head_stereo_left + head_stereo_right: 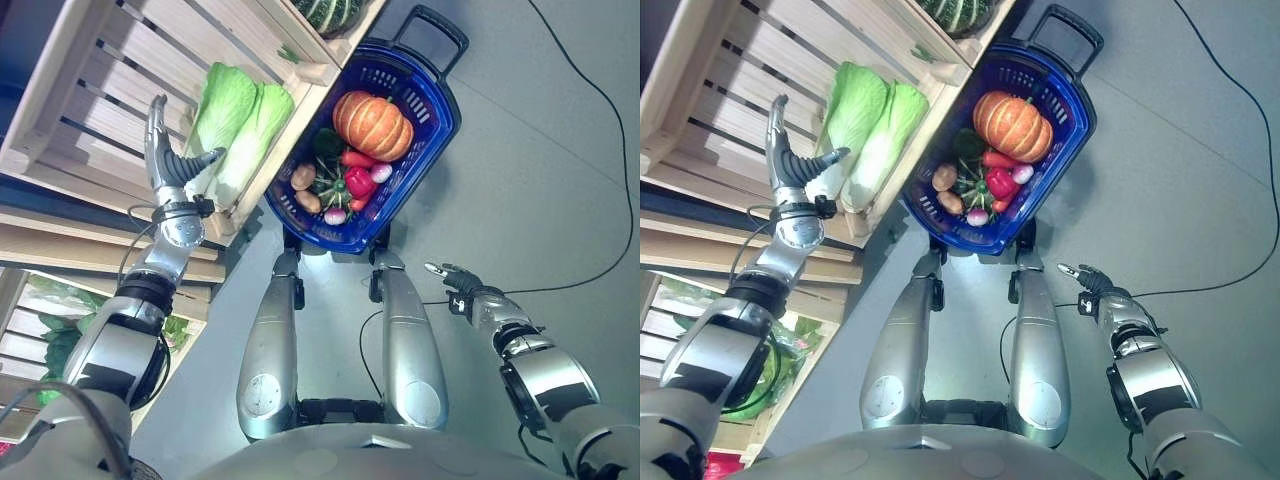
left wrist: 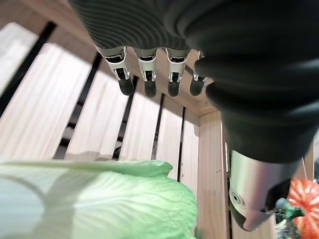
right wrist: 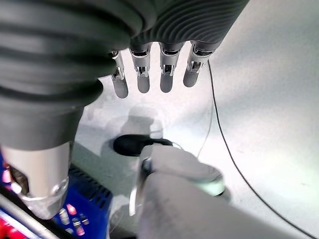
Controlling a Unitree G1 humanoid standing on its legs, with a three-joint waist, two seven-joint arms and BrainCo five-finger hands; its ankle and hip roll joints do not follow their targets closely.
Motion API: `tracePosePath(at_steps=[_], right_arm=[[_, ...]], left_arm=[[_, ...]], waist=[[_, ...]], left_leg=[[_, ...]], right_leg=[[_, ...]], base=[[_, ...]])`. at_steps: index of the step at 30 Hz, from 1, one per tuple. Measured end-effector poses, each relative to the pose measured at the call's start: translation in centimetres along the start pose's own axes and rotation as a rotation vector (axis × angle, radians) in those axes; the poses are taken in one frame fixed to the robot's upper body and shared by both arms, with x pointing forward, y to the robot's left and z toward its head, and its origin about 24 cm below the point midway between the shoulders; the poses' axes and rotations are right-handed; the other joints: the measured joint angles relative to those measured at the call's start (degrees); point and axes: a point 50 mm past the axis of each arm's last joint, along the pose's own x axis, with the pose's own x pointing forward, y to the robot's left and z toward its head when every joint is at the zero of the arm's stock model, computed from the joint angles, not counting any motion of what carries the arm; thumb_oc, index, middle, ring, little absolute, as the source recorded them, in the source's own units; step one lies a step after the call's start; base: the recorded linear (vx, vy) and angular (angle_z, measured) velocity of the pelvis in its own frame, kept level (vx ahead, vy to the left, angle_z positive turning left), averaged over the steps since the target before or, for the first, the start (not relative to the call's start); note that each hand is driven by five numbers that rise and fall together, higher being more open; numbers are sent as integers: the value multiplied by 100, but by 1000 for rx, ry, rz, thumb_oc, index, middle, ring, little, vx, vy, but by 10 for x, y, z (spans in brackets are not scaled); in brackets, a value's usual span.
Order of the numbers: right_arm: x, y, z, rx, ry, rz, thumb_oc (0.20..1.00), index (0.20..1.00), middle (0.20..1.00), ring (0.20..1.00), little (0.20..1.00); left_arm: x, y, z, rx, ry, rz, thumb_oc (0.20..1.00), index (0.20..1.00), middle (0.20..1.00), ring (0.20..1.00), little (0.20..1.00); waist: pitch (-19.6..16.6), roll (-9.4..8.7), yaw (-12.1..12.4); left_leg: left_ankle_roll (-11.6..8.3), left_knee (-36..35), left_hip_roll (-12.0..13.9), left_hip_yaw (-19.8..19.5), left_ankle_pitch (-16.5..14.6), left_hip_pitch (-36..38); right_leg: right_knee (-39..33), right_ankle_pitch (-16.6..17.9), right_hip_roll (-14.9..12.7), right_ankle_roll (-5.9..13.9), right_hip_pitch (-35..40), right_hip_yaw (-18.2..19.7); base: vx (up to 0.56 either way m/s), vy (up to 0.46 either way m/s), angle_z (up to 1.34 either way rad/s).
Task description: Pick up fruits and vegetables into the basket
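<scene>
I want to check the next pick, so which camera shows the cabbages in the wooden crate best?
The left eye view: both cabbages lie whole beside the open left hand. The right eye view matches it; the left wrist view catches a large part of one.

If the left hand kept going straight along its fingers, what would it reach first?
Probably the slatted wooden crate: the open left hand points across its slats, with the cabbage beside the thumb rather than ahead. Depth is unclear, so it might pass just above the slats.

A slatted wooden shelf point(image 1: 100, 90) at ten o'clock carries two cabbages point(image 1: 235, 120) lying side by side. On the grey floor point(image 1: 540, 180), at twelve o'clock, stands a blue basket point(image 1: 425, 130) against the shelf's edge.
</scene>
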Motion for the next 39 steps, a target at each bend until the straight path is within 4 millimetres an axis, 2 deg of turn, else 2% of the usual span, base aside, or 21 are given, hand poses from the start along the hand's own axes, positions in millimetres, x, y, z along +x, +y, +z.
tracePosePath(at_steps=[6,8,21,39], right_arm=[[0,3,2,-20,-4,17,1000,1000,1000,1000,1000],[1,4,5,-22,-9,22,1000,1000,1000,1000,1000],[2,9,28,-36,-57,36,1000,1000,1000,1000,1000],[2,11,36,-60,-65,41,1000,1000,1000,1000,1000]], left_arm=[[12,7,-17,127,129,13,1000,1000,1000,1000,1000],[10,7,-27,182,187,-17,1000,1000,1000,1000,1000],[-1,6,-58,309,365,-201,1000,1000,1000,1000,1000],[2,10,-65,282,503,-231,1000,1000,1000,1000,1000]], waist=[[16,-64,-167],[27,-89,-191],[26,-110,-284],[17,-169,-358]], left_leg=[[4,23,4,36,-9,-148],[7,71,18,40,-33,-160],[43,309,7,135,-229,-195],[50,424,18,160,-279,-360]], right_leg=[[8,5,64,5,-159,132],[9,14,86,19,-151,144],[80,-37,83,40,-165,269],[113,-5,116,49,-317,320]], base=[[13,9,-3],[9,7,-3],[6,13,-3],[2,2,-2]])
